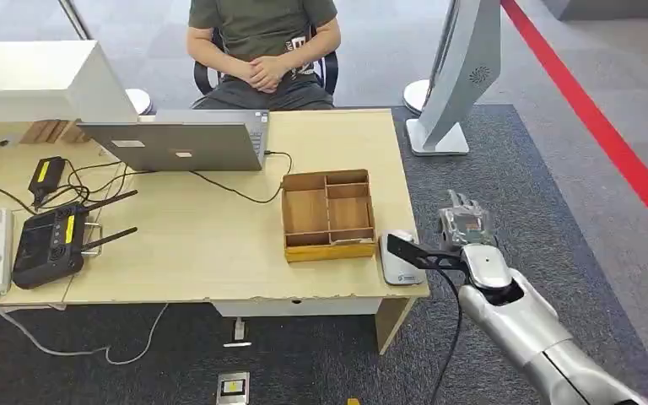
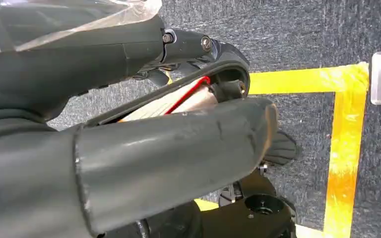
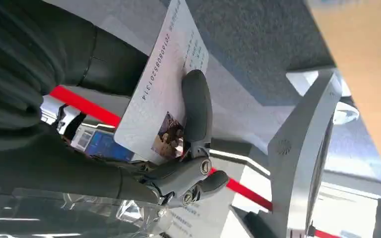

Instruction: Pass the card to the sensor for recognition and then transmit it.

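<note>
A: Where does the white printed card (image 3: pixel 166 94) sit?

B: The robot's right hand (image 3: pixel 129 124) grasps it. In the right wrist view a dark finger (image 3: pixel 197 106) presses flat on the card's face, across rows of print and a small picture, with the thick grey thumb behind the card. In the head view the card (image 1: pixel 411 251) cannot be made out.

A: And the sensor?

B: A small white and grey reader pad (image 1: pixel 401 263) lies at the near right corner of the light wooden table (image 1: pixel 211 245), just beside the compartmented wooden tray (image 1: pixel 327 215). The card is held to the right of that pad, beyond the table's edge.

A: The left hand?

B: The left wrist view shows the left hand (image 2: pixel 178 114) with its fingers curled in close to the thumb, above grey carpet (image 2: pixel 302 34) marked with yellow tape (image 2: pixel 345 144). A pale, red-edged strip (image 2: pixel 171 101) shows between them, but whether it is something held cannot be told.

A: Anything else on the table?

B: A silver laptop (image 1: pixel 177 143), a black controller with antennas (image 1: pixel 51 240) and black cables (image 1: pixel 236 190). A person in a dark green shirt (image 1: pixel 261 34) sits behind the table, hands clasped.
</note>
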Controlling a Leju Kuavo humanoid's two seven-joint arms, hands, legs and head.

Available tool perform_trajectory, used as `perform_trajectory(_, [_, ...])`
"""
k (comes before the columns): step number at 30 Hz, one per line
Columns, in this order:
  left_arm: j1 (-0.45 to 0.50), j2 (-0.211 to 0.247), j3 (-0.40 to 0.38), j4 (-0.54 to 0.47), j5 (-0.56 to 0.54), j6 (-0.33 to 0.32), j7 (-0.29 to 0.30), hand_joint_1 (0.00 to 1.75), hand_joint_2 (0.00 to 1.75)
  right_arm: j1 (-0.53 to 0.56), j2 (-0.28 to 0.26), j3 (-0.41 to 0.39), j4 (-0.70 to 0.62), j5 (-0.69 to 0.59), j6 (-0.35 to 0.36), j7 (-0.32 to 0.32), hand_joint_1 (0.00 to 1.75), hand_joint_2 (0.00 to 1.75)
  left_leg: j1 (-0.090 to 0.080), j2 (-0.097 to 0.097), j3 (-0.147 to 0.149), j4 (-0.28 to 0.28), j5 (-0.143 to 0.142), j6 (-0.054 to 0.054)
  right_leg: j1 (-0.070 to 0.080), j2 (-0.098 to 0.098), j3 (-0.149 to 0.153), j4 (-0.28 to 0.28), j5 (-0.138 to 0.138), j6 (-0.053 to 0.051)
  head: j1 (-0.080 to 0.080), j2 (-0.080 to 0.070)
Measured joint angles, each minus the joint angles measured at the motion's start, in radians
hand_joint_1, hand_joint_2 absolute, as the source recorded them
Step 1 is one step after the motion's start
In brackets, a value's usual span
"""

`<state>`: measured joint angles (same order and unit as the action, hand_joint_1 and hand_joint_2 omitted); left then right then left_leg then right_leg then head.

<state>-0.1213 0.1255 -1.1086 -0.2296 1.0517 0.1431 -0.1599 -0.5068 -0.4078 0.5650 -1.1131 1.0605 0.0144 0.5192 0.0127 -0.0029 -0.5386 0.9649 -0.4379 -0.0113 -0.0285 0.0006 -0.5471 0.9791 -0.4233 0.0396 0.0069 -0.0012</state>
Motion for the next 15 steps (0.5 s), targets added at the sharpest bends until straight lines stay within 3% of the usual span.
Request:
perform_trajectory(9, [0.001, 0.0, 0.001, 0.002, 0.023, 0.013, 0.008, 0.0, 0.0, -0.133, -0.015, 0.01, -0.124, 0.003, 0.042, 0.039, 1.75, 1.75, 0.0, 0.0, -0.001, 0.0, 0.0, 0.0, 0.0, 0.001, 0.0, 0.001, 0.0, 0.0, 0.0, 0.0])
perform_trajectory(15, [0.001, -0.005, 0.003, 0.002, 0.036, 0.042, 0.016, 0.0, 0.0, -0.238, 0.034, 0.04, -0.189, -0.039, 0.041, 0.024, 1.75, 1.75, 0.001, 0.0, -0.001, 0.0, 0.0, 0.0, 0.001, 0.0, 0.0, 0.001, 0.0, 0.0, 0.0, 0.0])
